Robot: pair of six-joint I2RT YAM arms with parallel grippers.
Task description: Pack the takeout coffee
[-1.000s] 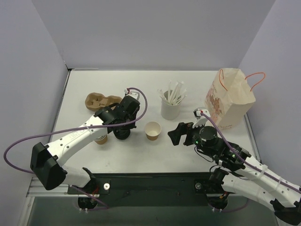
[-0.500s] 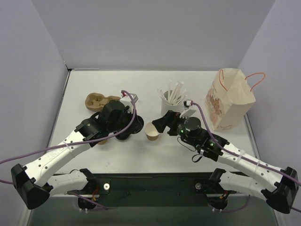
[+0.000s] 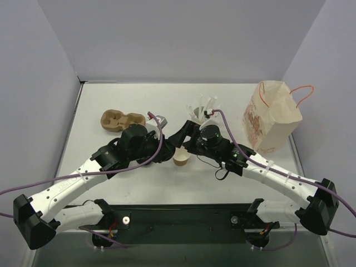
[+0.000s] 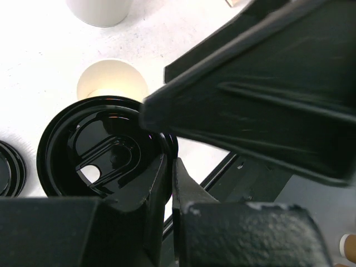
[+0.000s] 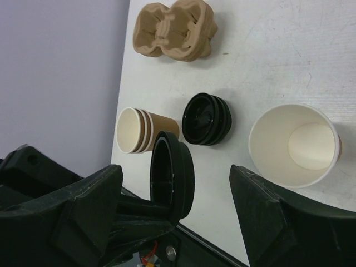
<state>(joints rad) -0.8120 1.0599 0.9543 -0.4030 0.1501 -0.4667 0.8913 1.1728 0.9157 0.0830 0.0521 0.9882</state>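
Looking down on a white table [image 3: 139, 97], two robot arms reach in from the near edge and meet at its middle. The left gripper [image 4: 169, 167] has its jaws drawn almost together on the rim of a loose black lid [image 4: 94, 150]. The right wrist view shows that lid held on edge, off the table.

The right gripper [image 5: 177, 171] has its jaws spread wide and grips nothing. The held lid appears in the gap between them, but I cannot tell whether either finger touches it. Just right of the lid an open paper cup [image 3: 181, 157] stands upright. A takeout coffee, meaning a cup with its lid on, cannot be made out in any view.

From above, the two grippers overlap as one dark mass and their fingers are hard to separate. The right arm hides most of a white pot [image 4: 100, 11], which the left wrist view cuts off at its top edge. Only the pot's white sticks [image 3: 207, 105] show from above.

A stack of paper cups [image 5: 139, 130] standing upright and a stack of black lids [image 5: 207, 118] show clearly from the right wrist only; from above the left arm covers them. A brown cup carrier [image 3: 121, 119] lies far left. A paper bag [image 3: 271, 119] with an orange handle stands far right, well apart from the cup, and its inside is out of sight.
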